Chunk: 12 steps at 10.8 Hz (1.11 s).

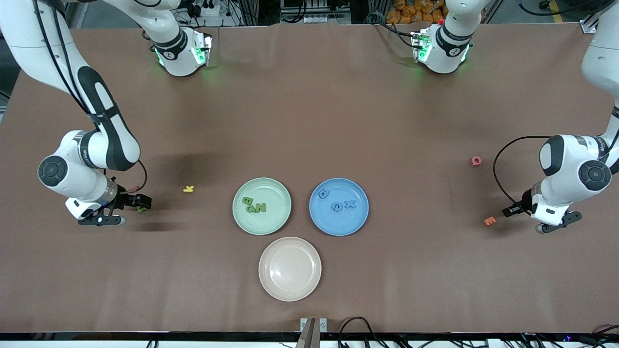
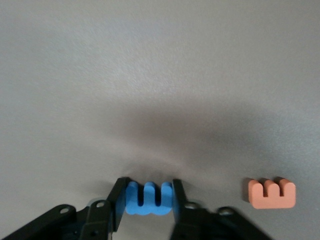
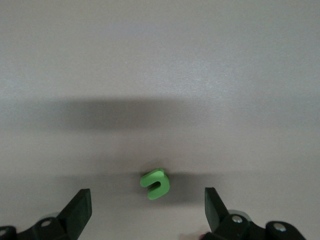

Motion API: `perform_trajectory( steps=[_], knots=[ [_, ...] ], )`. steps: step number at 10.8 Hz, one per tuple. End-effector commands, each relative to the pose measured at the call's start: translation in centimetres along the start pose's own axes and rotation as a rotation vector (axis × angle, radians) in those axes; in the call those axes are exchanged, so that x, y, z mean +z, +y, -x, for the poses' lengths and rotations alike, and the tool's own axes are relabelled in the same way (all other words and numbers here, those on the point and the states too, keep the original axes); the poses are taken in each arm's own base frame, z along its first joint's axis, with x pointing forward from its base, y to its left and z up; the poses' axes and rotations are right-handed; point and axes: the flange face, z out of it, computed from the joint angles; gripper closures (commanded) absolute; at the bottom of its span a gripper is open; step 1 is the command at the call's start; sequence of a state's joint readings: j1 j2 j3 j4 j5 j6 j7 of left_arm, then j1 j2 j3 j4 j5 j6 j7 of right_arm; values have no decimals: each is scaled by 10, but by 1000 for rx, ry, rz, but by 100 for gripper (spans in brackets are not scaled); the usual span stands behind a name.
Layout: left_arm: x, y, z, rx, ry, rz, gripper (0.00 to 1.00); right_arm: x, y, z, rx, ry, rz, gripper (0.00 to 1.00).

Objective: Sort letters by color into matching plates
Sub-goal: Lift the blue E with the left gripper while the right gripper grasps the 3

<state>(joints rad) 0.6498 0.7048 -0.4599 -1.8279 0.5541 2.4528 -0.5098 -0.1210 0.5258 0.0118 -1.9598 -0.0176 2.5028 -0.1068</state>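
Observation:
My left gripper (image 2: 149, 202) is shut on a blue letter (image 2: 149, 198) and sits low over the table at the left arm's end (image 1: 511, 210). An orange letter E (image 2: 272, 193) lies beside it (image 1: 490, 221). My right gripper (image 3: 147, 210) is open, its fingers wide apart on either side of a small green letter (image 3: 155, 184) that lies on the table at the right arm's end (image 1: 141, 209). The mint green plate (image 1: 271, 191) holds three green letters (image 1: 255, 207). The blue plate (image 1: 338, 223) beside it holds three blue letters (image 1: 337, 207).
An empty beige plate (image 1: 289, 268) lies nearer the front camera than the two coloured plates. A yellow letter (image 1: 188, 189) lies between the right gripper (image 1: 138, 202) and the green plate. A red letter (image 1: 476, 161) lies farther from the camera than the orange E.

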Motion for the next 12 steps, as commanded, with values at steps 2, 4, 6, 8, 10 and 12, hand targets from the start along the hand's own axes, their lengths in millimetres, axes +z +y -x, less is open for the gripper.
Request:
perform_trajectory(
  steps=[2,4,6,8,10,12],
  knots=[
    [1,-2,0,-4,7,-26,100,8,3,20,-15,33,-1,0],
    [-4,0,-2,0,14,-27,100,14,3,24,-16,39,-1,0],
    [-14,25,0,29,20,-29,100,19,2,27,-15,47,-2,0],
    [-27,39,-2,27,-1,-51,100,24,2,27,-15,56,-1,0],
    [-39,53,-1,30,5,-62,100,25,1,27,-18,59,-1,0],
    [-53,78,3,42,5,-23,100,29,0,27,-18,65,-2,1]
  ],
)
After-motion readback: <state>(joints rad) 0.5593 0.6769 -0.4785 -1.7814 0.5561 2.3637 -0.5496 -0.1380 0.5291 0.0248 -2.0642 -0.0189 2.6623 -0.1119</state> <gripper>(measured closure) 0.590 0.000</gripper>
